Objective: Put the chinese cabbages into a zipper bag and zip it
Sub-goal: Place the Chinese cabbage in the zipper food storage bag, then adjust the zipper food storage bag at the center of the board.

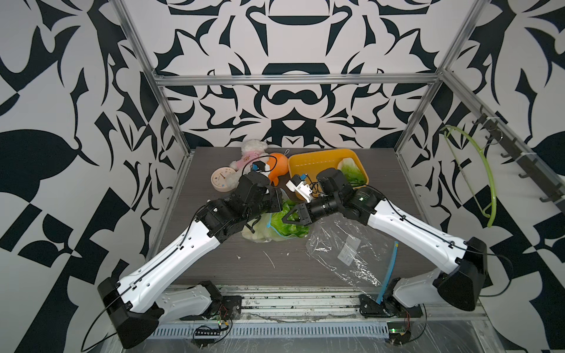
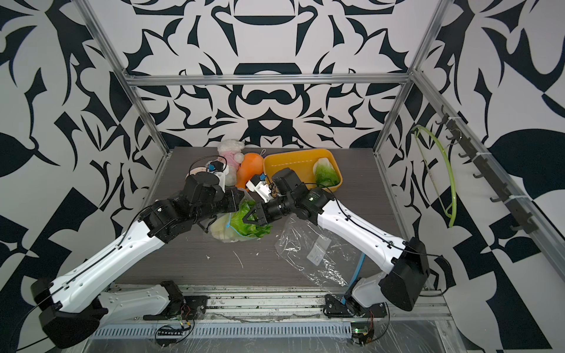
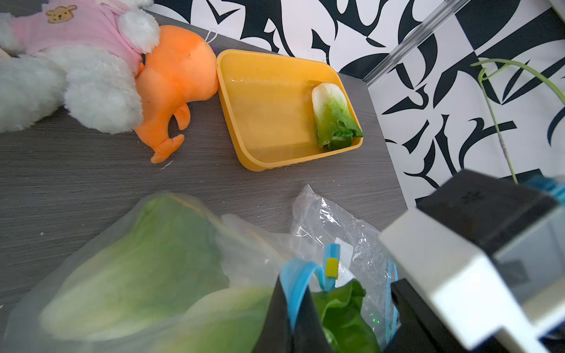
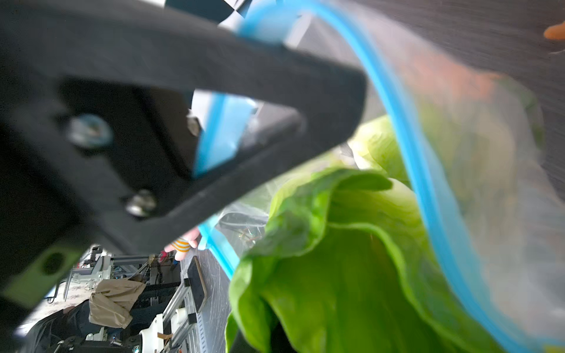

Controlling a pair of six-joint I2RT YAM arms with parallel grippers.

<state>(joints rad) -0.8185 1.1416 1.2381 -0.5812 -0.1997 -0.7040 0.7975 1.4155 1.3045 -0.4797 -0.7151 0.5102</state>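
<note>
Found nearest the base, right side: a crumpled, empty clear plastic bag with a blue strip (image 1: 345, 253), flat on the grey wood-grain table (image 1: 214, 262). Not in play.

Noted mid-table: a second clear plastic zipper bag with a blue zip rim (image 3: 247, 241), lying on its side, mouth toward the right arm. Counted through the film: two pale-stemmed, green-leaved chinese cabbage heads (image 3: 137, 262). Noted dark crinkled leaves (image 4: 336, 275) at the mouth, apparently reaching across the rim.

Checked the left gripper (image 3: 293, 318): jaws pressed together on the blue rim, holding the mouth up. Checked the right gripper (image 1: 292, 215): tips down among the leaves at the mouth. Cannot tell whether spread or pinching, with the tips hidden by foliage.

Noted farther back: a third cabbage head (image 3: 334, 117), alone in the yellow rectangular plastic tray (image 3: 269, 110), not yet bagged. Noted beside the tray: an orange plush toy (image 3: 174, 79) and a white plush in a pink shirt (image 3: 76, 61).

Risks, as judged:
- Could drag a leaf out on withdrawing the right arm.
- Could jam the zip on foliage left across the rim.
- Could lose the thin rim from the pinch, collapsing the mouth before the third head goes in.
- Little clearance between the wrists, so could knock them together.
</note>
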